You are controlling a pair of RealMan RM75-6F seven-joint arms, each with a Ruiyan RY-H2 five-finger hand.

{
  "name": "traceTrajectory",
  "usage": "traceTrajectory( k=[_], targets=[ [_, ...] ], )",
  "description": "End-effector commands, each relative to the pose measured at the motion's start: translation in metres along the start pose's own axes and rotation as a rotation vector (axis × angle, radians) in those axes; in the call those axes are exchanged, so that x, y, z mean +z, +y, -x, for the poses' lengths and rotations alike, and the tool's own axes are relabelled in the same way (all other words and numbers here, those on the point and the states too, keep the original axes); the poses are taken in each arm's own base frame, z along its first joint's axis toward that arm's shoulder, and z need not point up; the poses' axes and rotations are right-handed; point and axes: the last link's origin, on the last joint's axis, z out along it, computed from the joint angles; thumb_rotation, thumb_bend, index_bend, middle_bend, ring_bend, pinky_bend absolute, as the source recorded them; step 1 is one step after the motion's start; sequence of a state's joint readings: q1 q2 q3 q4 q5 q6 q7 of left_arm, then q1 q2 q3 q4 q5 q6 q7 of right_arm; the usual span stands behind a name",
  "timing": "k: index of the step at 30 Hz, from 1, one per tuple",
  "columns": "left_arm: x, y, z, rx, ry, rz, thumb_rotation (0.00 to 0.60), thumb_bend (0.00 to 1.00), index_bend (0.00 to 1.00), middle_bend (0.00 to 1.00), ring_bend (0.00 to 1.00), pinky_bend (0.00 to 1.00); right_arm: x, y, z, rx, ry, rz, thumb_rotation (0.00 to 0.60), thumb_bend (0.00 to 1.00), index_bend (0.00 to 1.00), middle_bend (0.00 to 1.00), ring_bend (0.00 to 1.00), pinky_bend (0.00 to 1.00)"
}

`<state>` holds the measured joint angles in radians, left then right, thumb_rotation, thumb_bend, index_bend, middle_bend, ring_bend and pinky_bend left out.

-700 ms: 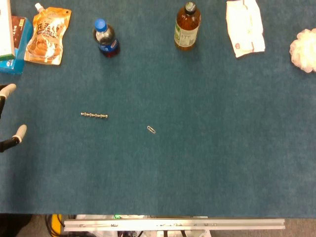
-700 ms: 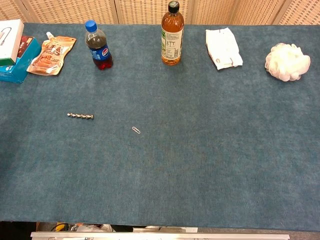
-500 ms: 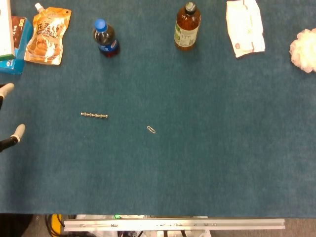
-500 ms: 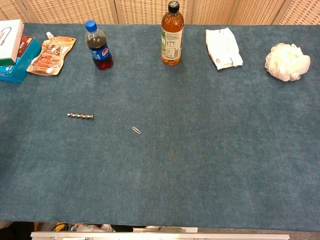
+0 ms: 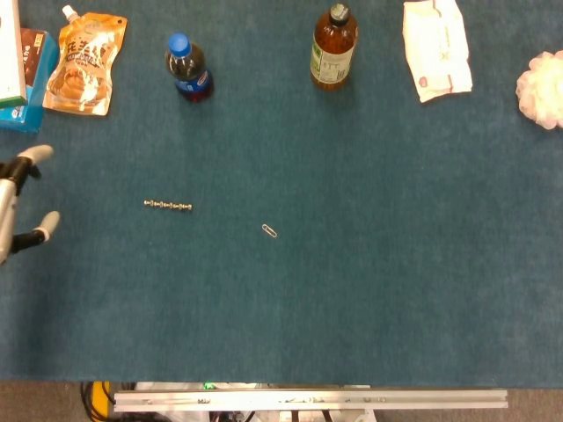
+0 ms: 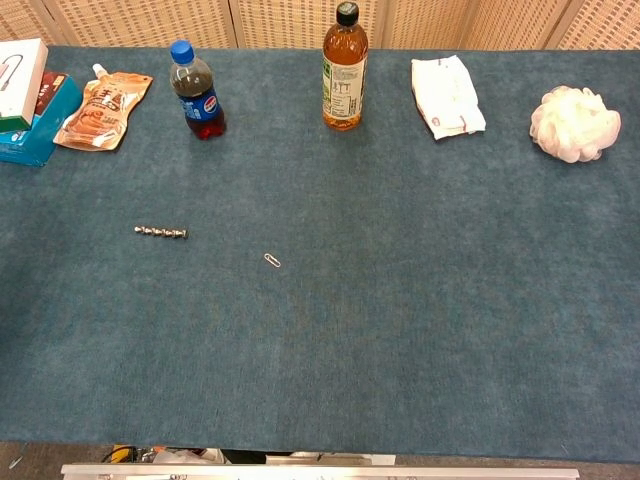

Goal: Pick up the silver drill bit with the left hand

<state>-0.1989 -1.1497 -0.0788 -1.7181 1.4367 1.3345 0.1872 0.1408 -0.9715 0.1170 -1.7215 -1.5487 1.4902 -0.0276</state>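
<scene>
The left robot hand (image 5: 19,200) is just peeking in at the left edge of the head view, fingers spread apart, nothing in its grasp. The right robot hand shows in neither view.

The silver drill bit (image 5: 168,206) lies flat on the blue counter (image 5: 369,290), lengthwise left to right, well apart from the left robot hand and to its right. In the chest view the silver drill bit (image 6: 161,232) sits in the left half of the counter (image 6: 430,330), untouched.

A small paper clip (image 5: 269,230) rests near the bit, to its lower right, apart from it.

Along the far edge: a cola bottle (image 5: 186,69) with a blue cap and a blue label that looks like Pepsi, standing upright. Further right, an amber bottle (image 5: 333,49) with a black cap and a green-and-white label, writing too small to read. At far left, an orange spouted pouch (image 5: 85,63) with Chinese lettering I cannot make out, lying just beside a teal and white box (image 5: 19,75). At right, a crumpled white packet (image 5: 435,50) with red print, and a white bath puff (image 5: 542,90) near the counter's right edge.
</scene>
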Motion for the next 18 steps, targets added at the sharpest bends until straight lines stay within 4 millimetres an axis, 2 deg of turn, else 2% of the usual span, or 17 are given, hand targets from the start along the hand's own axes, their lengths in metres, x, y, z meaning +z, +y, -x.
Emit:
traceTrajectory(
  k=[1,4,6,11,18],
  targets=[
    [0.017,0.006,0.009,0.019,-0.06,0.043,0.6,0.22,0.28,0.7,0.71,0.81,0.002,-0.001,-0.001,-0.003,0.001,-0.005,0.6,0.03,0.24,0.41,0.38,0.39],
    [0.026,0.01,0.018,0.044,-0.089,0.064,0.6,0.22,0.32,0.8,0.79,0.9,0.002,-0.001,0.0,-0.003,-0.006,-0.003,0.6,0.03,0.24,0.41,0.39,0.39],
    [0.033,0.014,0.026,0.052,-0.111,0.073,0.6,0.22,0.33,0.84,0.82,0.92,0.003,0.0,0.002,-0.002,-0.012,0.002,0.6,0.03,0.24,0.41,0.39,0.39],
    [0.05,0.023,0.047,0.076,-0.143,0.091,0.6,0.22,0.35,0.9,0.87,0.95,0.002,0.003,0.007,0.005,-0.029,0.017,0.6,0.03,0.24,0.41,0.4,0.39],
    [0.062,0.036,0.066,0.082,-0.193,0.098,0.6,0.22,0.4,0.95,0.91,0.99,-0.002,0.008,0.009,0.007,-0.038,0.038,0.6,0.03,0.24,0.41,0.4,0.39]
  ],
)
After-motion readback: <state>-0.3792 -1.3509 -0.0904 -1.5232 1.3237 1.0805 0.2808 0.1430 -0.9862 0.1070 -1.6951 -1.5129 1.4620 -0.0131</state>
